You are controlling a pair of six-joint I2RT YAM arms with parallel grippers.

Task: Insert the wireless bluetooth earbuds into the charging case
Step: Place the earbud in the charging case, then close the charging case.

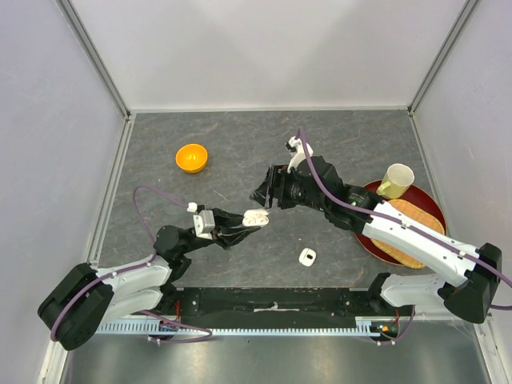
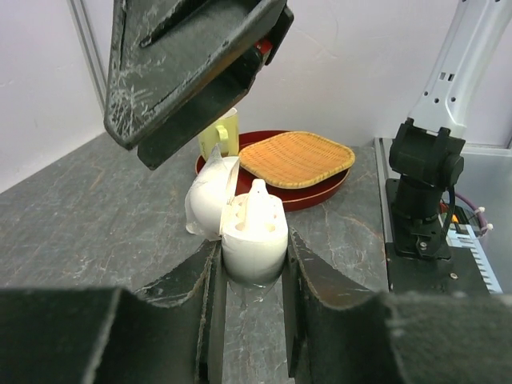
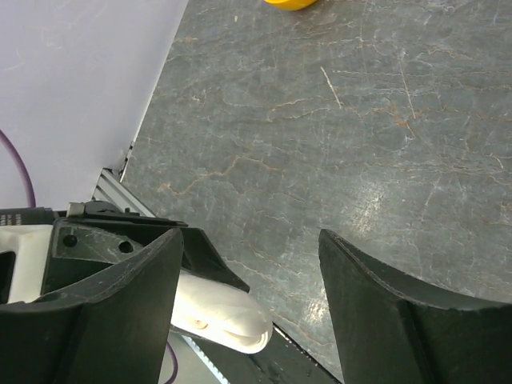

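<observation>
my left gripper (image 1: 253, 222) grips the white charging case (image 1: 256, 215) | my right gripper (image 1: 266, 202) just beside it | second white case (image 1: 307, 257) lies apart on the table (image 1: 240, 144)

high overview, wrist views close, sharing charging case (image 2: 254, 236)

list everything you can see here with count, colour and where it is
charging case: 1, white, lid open, clamped in the left gripper, mid-table
earbud: 1 visible, white, standing in the open case
second small case: 1, white, on the table near the front; details too small to tell
bowl: 1, orange, back left
tray: 1, dark red, right side
woven mat: 1, tan, on the tray
cup: 1, pale yellow, on the tray
table: 1, grey, stone-look
left gripper: shut on the charging case
right gripper: open, hovering over the case
</observation>
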